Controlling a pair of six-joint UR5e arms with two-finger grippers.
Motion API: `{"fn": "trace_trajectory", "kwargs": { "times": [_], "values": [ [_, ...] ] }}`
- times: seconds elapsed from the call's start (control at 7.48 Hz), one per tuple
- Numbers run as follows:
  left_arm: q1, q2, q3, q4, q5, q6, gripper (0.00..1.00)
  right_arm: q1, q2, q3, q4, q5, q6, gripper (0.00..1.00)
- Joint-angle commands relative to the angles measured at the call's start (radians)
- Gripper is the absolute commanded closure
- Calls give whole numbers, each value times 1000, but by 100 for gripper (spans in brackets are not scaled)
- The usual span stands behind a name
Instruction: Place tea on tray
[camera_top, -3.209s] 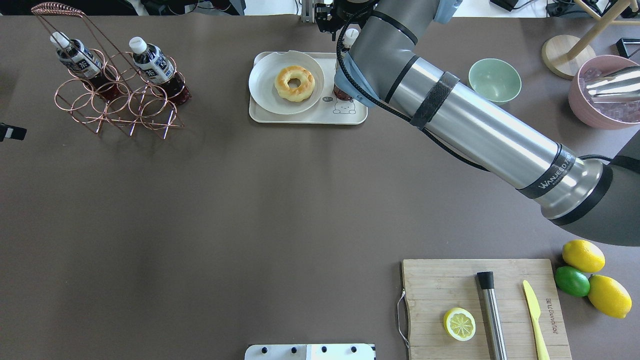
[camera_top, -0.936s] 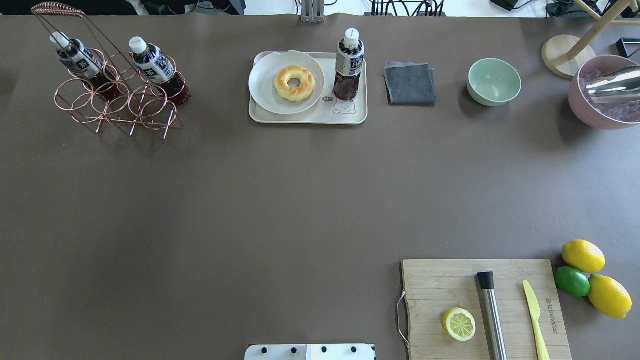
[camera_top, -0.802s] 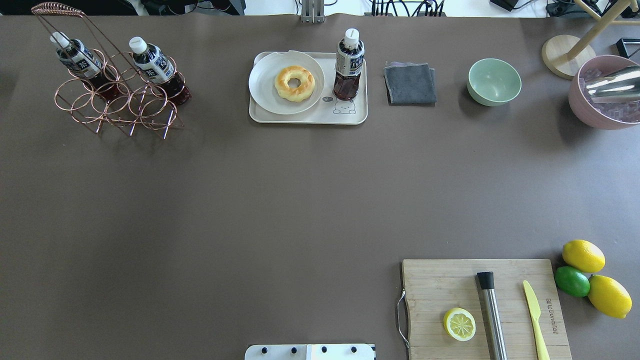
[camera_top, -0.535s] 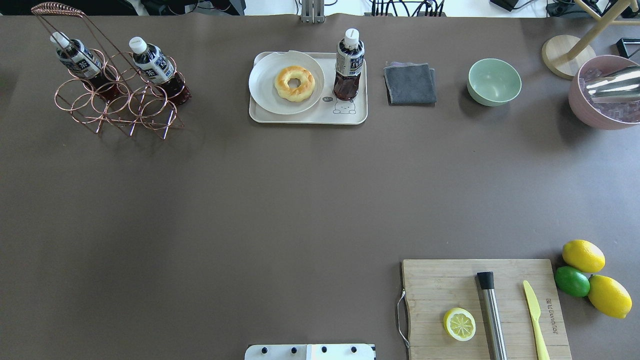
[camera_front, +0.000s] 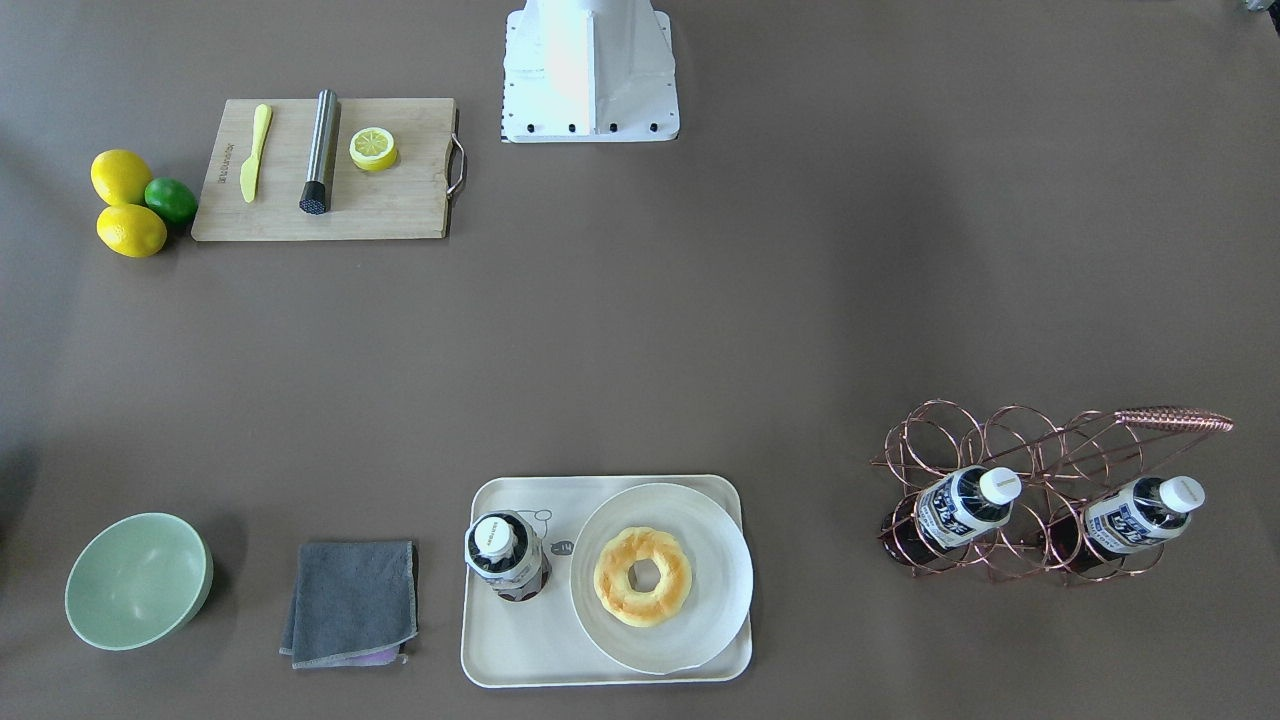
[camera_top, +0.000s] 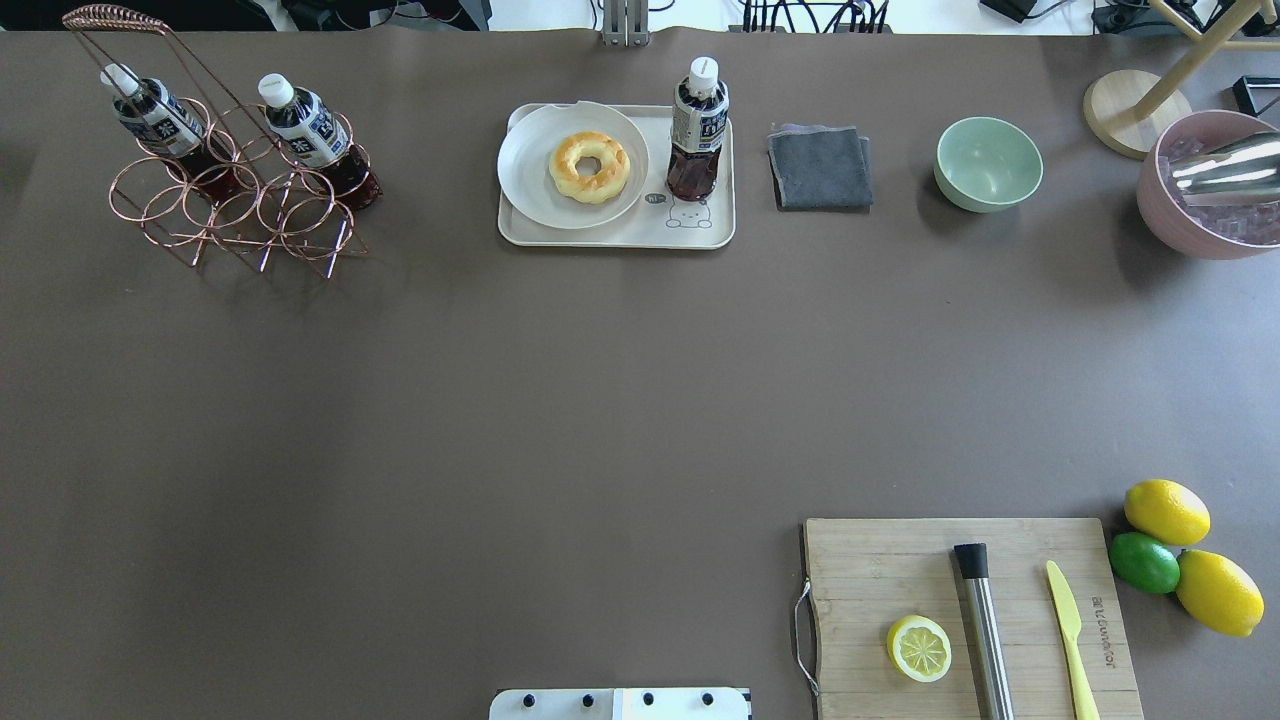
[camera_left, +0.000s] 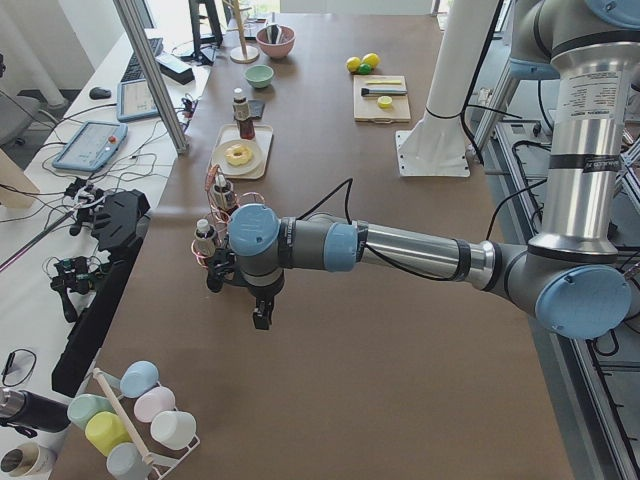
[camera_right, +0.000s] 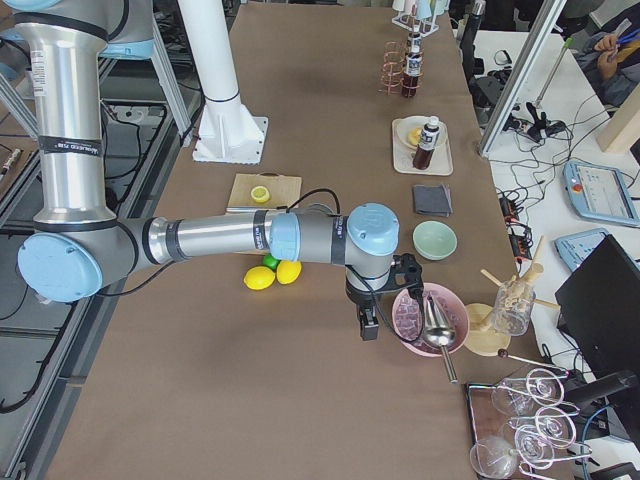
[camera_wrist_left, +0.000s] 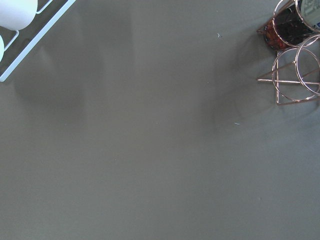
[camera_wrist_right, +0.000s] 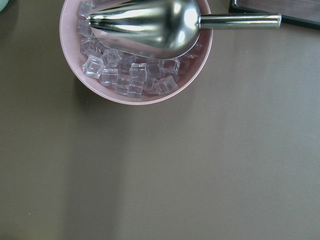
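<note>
Tea (camera_top: 697, 130) is standing upright on the tray (camera_top: 610, 238) beside the doughnut plate (camera_top: 530, 165), unmoved. The right arm is no longer reaching over it. The right gripper (camera_right: 368, 328) is hanging by the pink ice bowl (camera_top: 1160, 215) and the left gripper (camera_left: 262, 318) near the bottle rack (camera_top: 235, 205); whether either is spread or pressed together cannot be told.

Big room over the brown table (camera_top: 600, 400) — the round white plate (camera_top: 522, 165) and the grey cloth lie just beside the brown tea bottle (camera_top: 697, 130).

pink bowl (camera_top: 1172, 226) cropped, left gripper (camera_left: 262, 319) unreadable
</note>
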Motion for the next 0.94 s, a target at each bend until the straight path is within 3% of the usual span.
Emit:
{"fn": "trace_trajectory", "kwargs": {
  "times": [0.0,0.8],
  "values": [
    [-5,15,-13,-18,4,-1,3,-1,0,3,1,3,6,0],
    [-51,33,-10,-130,4,1,3,0,2,26,3,8,38,0]
  ]
}}
